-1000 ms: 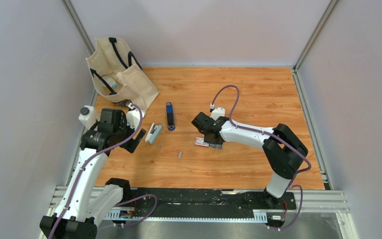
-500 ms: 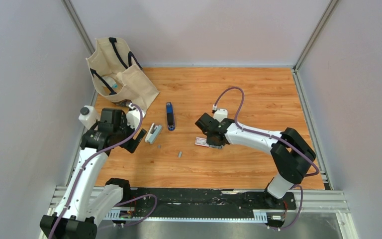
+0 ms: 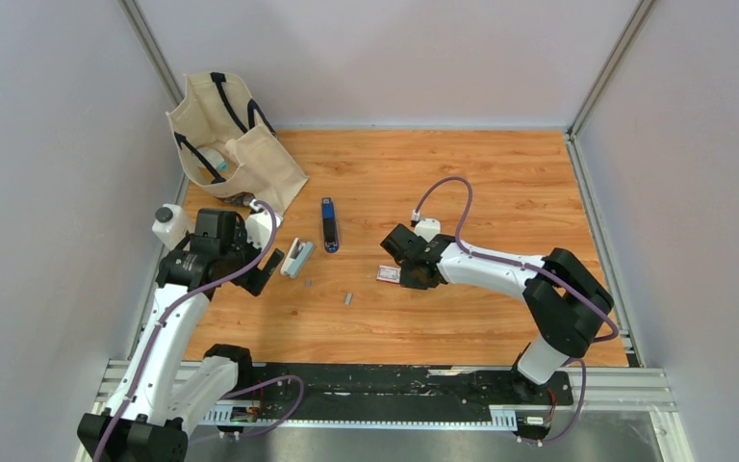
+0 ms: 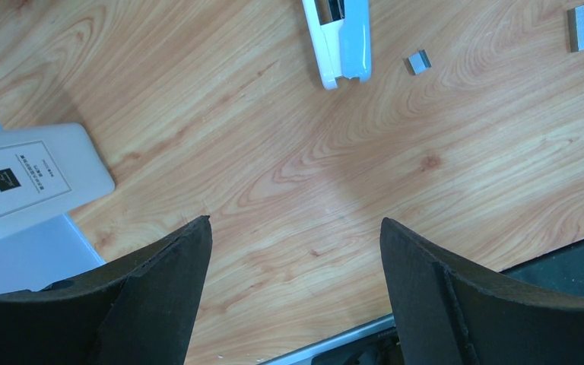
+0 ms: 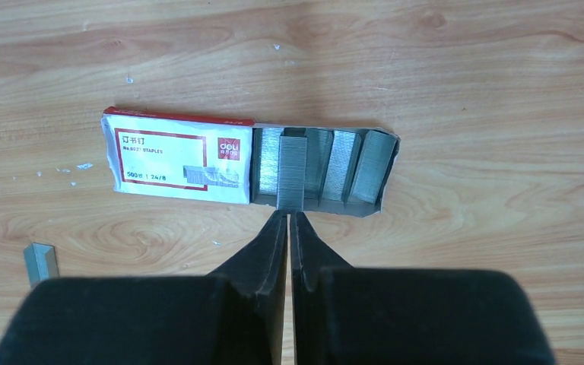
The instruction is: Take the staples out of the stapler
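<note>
The small light grey stapler (image 3: 296,258) lies on the wooden table, left of centre; it also shows at the top of the left wrist view (image 4: 340,38). A short strip of staples (image 3: 348,298) lies loose near the middle, with a tinier piece (image 4: 419,61) beside the stapler. My left gripper (image 3: 260,274) is open and empty, just left of the stapler. My right gripper (image 5: 287,214) is shut, its tips at the near end of a staple strip (image 5: 291,171) that lies on the open tray of the red-and-white box (image 5: 179,163).
A dark blue bar (image 3: 329,224) lies behind the stapler. A beige tote bag (image 3: 231,140) stands at the back left. A white labelled bottle (image 4: 30,182) stands by the left arm. The short loose staple strip (image 5: 40,262) lies left of the right gripper.
My right arm has shifted slightly to the right, its gripper staying at the red-and-white box. The left arm, stapler and loose staples have not moved.
</note>
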You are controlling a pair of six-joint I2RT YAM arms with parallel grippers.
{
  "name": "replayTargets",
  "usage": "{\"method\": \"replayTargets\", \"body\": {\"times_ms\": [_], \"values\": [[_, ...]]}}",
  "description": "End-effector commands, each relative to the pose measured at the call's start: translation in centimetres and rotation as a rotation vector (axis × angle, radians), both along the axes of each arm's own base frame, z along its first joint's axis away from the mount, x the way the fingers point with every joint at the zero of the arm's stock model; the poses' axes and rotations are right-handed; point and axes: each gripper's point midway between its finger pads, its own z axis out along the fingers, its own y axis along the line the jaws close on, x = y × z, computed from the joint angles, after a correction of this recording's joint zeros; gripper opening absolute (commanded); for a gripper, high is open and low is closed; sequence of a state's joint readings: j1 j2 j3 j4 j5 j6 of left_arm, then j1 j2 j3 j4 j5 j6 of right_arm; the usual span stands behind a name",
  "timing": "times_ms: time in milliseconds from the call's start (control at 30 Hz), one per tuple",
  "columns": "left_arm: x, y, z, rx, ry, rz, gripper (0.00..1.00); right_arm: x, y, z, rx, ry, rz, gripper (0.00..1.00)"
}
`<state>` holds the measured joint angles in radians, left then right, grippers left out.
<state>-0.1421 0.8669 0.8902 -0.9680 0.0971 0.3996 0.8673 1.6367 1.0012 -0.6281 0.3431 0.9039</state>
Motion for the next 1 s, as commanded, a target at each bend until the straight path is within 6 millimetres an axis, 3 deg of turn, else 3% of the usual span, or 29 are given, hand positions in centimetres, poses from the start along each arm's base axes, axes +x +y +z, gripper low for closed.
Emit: {"method": "replayTargets", "body": {"times_ms": [0, 367, 667, 867, 967], "values": [[0.3, -0.2, 0.4, -0.008, -0.021, -0.012, 0.89, 1.2, 1.2, 0.8, 0.031, -0.036, -0.003, 0.08], [0.2, 0.0, 0.4, 0.000, -0.025, -0.015, 0.89, 1.4, 0.9, 0.0, 0.015, -0.029, -0.011, 0.08], [0.1, 0.0, 0.4, 0.002, -0.024, -0.021, 0.90, 2.0, 1.1, 1.2, 0.010, -0.052, 0.004, 0.11], [-0.1, 0.0, 0.3, 0.005, -0.019, -0.031, 0.90, 1.6, 0.7, 4.1, 0.062, -0.094, 0.012, 0.26], [-0.1, -0.1, 0.4, -0.001, -0.020, -0.032, 0.90, 1.6, -0.6, 5.3, 0.069, -0.118, -0.016, 0.27]]}}
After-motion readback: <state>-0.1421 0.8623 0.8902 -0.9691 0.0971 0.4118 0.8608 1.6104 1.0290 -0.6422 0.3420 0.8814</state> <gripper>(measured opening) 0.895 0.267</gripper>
